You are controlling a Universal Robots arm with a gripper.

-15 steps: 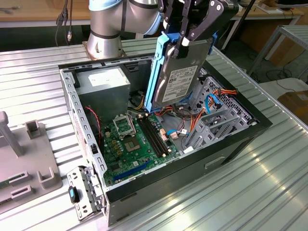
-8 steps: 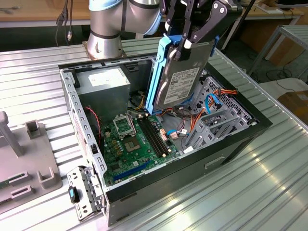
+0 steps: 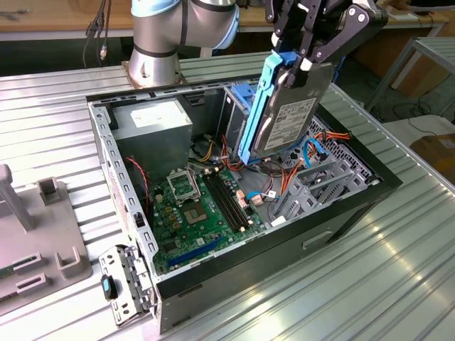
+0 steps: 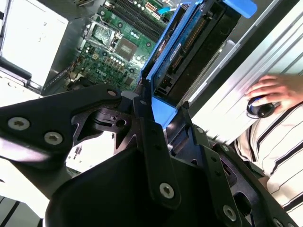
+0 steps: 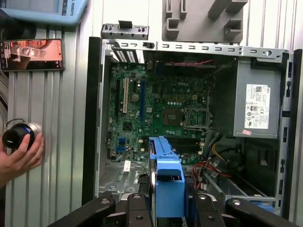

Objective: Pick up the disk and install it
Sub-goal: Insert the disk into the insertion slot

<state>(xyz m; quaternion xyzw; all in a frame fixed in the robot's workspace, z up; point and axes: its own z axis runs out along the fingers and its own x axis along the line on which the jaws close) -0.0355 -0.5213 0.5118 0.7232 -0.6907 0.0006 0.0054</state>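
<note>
The disk [image 3: 291, 117], a grey metal drive with a white label in a blue plastic carrier, hangs on edge above the open computer case [image 3: 284, 249]. My gripper [image 3: 302, 60] is shut on its upper end, black fingers pinching the carrier from both sides. The lower end of the disk hovers over the cables and the drive cage [image 3: 238, 96] at the back of the case. In the second wrist view the disk [image 4: 189, 52] sticks out beyond the gripper [image 4: 158, 118], over the motherboard. In the first wrist view the blue carrier [image 5: 165, 179] stands edge-on in the gripper [image 5: 165, 208].
Inside the case lie the green motherboard [image 3: 192, 213], a grey power supply [image 3: 153, 124] and orange, red and blue cables [image 3: 302, 170]. A grey fixture [image 3: 43, 234] sits at the exterior view's left. A person's hand [image 5: 19, 156] rests on a small black round object beside the case, near a phone [image 5: 31, 54].
</note>
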